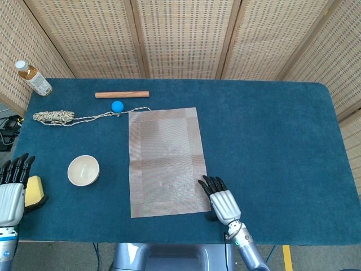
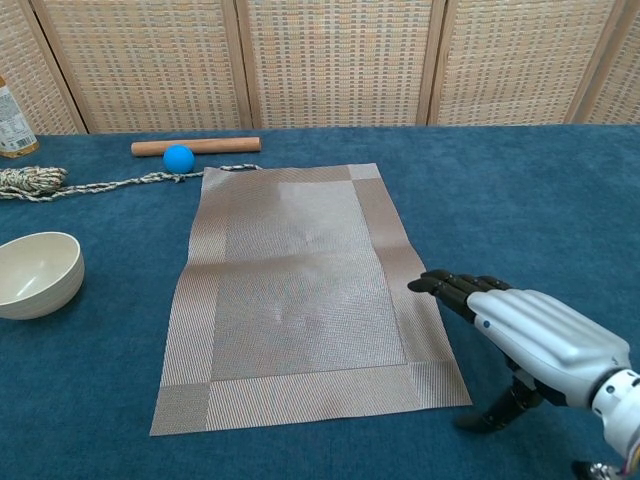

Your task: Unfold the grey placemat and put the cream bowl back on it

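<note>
The grey placemat [image 1: 164, 161] [image 2: 298, 292] lies flat and fully spread in the middle of the blue table. The cream bowl [image 1: 83, 170] [image 2: 36, 273] stands upright and empty on the cloth, to the left of the mat and apart from it. My right hand [image 1: 220, 201] [image 2: 530, 335] hovers at the mat's near right corner, fingers stretched flat, fingertips over the mat's edge, holding nothing. My left hand [image 1: 11, 195] is at the table's near left edge, fingers spread and empty, well left of the bowl.
A yellow sponge [image 1: 34, 190] lies beside my left hand. A coiled rope [image 1: 53, 117] [image 2: 30, 180], a blue ball [image 1: 117, 106] [image 2: 179, 158] and a wooden stick [image 1: 122, 94] [image 2: 195, 146] lie at the far left. A bottle [image 1: 32, 78] stands at the far left corner.
</note>
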{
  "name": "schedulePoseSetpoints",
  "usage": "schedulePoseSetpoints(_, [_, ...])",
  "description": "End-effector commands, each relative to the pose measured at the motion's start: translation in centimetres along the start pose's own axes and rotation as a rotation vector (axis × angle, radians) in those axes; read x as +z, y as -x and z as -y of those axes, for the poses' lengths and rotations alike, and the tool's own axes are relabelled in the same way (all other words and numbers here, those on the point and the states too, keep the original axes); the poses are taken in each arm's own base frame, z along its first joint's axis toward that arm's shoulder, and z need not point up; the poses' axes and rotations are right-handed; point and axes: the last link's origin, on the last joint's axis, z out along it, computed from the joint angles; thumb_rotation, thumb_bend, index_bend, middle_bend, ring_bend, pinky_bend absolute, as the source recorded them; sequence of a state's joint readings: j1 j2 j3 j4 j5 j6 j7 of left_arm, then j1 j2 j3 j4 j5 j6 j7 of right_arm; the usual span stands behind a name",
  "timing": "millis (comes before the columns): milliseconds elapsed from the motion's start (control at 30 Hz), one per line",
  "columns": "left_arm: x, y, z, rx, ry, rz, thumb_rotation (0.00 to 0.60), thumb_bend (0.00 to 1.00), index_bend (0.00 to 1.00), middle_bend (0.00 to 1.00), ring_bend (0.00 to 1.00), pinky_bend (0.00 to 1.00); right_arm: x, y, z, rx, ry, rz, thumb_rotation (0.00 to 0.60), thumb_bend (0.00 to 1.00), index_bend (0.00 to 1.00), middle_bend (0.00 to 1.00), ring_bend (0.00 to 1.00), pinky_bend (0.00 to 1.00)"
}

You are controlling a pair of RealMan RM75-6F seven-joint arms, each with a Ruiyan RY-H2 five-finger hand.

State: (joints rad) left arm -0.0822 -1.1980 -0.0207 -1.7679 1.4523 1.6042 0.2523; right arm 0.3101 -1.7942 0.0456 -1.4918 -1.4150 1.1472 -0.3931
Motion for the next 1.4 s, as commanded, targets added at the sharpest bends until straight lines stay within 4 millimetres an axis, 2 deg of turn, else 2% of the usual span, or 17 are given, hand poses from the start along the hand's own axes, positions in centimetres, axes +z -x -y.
schedulePoseSetpoints(33, [0.0,0.0,0.0,-0.004,0.001,0.000,0.600,0.16,0.00,0.00,0.00,0.00,0.2,0.2,0.0,-0.003,0.004,0.004,0.600,0.09,0.01,0.00,0.00,0.00])
schedulePoseSetpoints(333, [0.1,-0.1,0.0,-0.024,0.008,-0.004,0.600,0.16,0.00,0.00,0.00,0.00,0.8,0.8,0.2,-0.025,0.013,0.008,0.600,0.12,0.01,0.00,0.00,0.00])
schedulePoseSetpoints(700, [0.0,-0.1,-0.1,-0.038,0.024,0.000,0.600,0.16,0.00,0.00,0.00,0.00,1.2,0.5,1.2,-0.008,-0.058,-0.084,0.600,0.39,0.05,0.00,0.00,0.04])
schedulePoseSetpoints(867, [0.0,-0.1,-0.1,-0.043,0.029,0.001,0.600,0.16,0.00,0.00,0.00,0.00,1.0,0.2,1.5,0.029,-0.099,-0.131,0.600,0.46,0.06,0.00,0.00,0.06])
schedulePoseSetpoints(1133, [0.0,-0.1,-0.1,-0.052,0.032,0.003,0.600,0.17,0.00,0.00,0.00,0.00,1.2,0.6,1.0,0.042,-0.090,-0.118,0.600,0.46,0.11,0.00,0.00,0.07])
schedulePoseSetpoints(1400, [0.0,-0.2,-0.1,-0.067,0.034,-0.006,0.600,0.16,0.02,0.00,0.00,0.00,2.0,1.2,1.1,0.103,-0.084,-0.119,0.600,0.41,0.28,0.00,0.00,0.09])
